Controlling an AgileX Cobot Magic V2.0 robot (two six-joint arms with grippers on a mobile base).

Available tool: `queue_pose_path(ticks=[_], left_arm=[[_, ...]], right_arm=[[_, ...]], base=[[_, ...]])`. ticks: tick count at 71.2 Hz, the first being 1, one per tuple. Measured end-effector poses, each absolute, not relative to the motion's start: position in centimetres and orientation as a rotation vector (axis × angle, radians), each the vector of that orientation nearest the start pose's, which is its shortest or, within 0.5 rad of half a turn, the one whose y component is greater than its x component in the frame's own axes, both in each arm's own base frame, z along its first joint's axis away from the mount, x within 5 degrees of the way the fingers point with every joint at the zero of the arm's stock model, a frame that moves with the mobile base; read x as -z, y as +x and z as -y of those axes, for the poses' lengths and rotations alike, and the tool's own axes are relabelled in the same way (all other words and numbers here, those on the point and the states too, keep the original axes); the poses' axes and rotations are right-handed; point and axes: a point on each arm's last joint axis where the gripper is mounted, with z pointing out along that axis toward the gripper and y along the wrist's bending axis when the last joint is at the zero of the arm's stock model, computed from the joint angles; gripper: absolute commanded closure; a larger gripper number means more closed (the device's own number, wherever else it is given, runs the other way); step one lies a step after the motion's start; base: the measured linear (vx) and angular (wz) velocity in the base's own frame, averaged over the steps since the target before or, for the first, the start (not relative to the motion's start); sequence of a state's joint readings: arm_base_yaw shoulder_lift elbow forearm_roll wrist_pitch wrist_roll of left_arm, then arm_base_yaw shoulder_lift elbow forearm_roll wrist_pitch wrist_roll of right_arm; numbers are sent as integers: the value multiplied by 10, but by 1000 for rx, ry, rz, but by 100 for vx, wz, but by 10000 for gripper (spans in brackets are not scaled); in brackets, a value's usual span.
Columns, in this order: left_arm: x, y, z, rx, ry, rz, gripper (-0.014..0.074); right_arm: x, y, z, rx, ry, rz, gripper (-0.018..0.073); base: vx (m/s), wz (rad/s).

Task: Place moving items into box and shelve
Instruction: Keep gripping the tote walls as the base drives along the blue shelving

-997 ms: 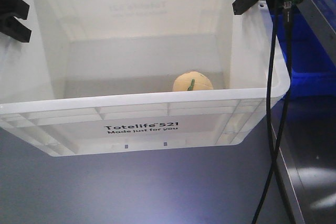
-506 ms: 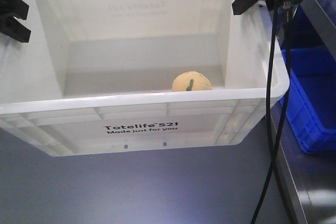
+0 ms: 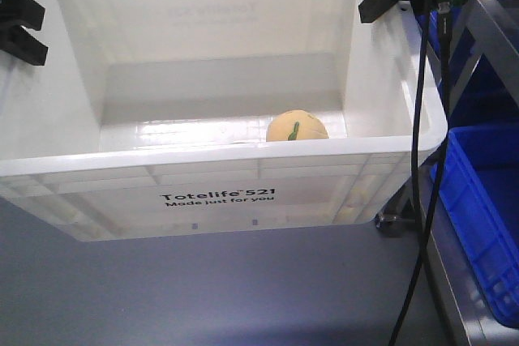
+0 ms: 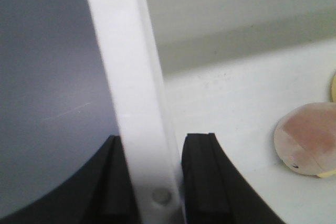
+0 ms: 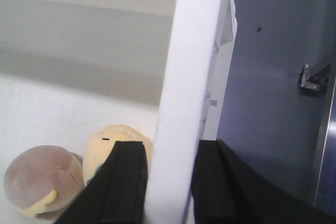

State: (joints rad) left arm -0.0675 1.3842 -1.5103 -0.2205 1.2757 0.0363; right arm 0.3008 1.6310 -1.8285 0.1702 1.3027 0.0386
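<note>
Left gripper [image 4: 152, 182], right gripper [image 5: 168, 182]: clamped on box [image 3: 219, 169] rims | yellow ball [image 3: 297, 127]: unmoved | blue bin [image 3: 478, 216]: now lower in view

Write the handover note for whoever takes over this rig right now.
Left gripper: shut on the box's left side wall.
Right gripper: shut on the box's right side wall.
Items: yellow-orange ball and pinkish ball lie side by side on the box floor, near the right wall.
Done: both items are in the box, and it is gripped on both sides.
Left: shelve the box.
</note>
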Motion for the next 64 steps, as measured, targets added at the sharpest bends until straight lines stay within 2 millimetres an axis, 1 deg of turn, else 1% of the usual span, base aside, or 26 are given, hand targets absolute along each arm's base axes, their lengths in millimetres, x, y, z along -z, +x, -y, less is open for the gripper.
queue_pose_path(ticks=[64], left_arm=[[-405, 268, 37, 311, 124, -2619, 613]], right_arm=[[-418, 318, -114, -352, -342, -2582, 571]], base=[[45, 4]])
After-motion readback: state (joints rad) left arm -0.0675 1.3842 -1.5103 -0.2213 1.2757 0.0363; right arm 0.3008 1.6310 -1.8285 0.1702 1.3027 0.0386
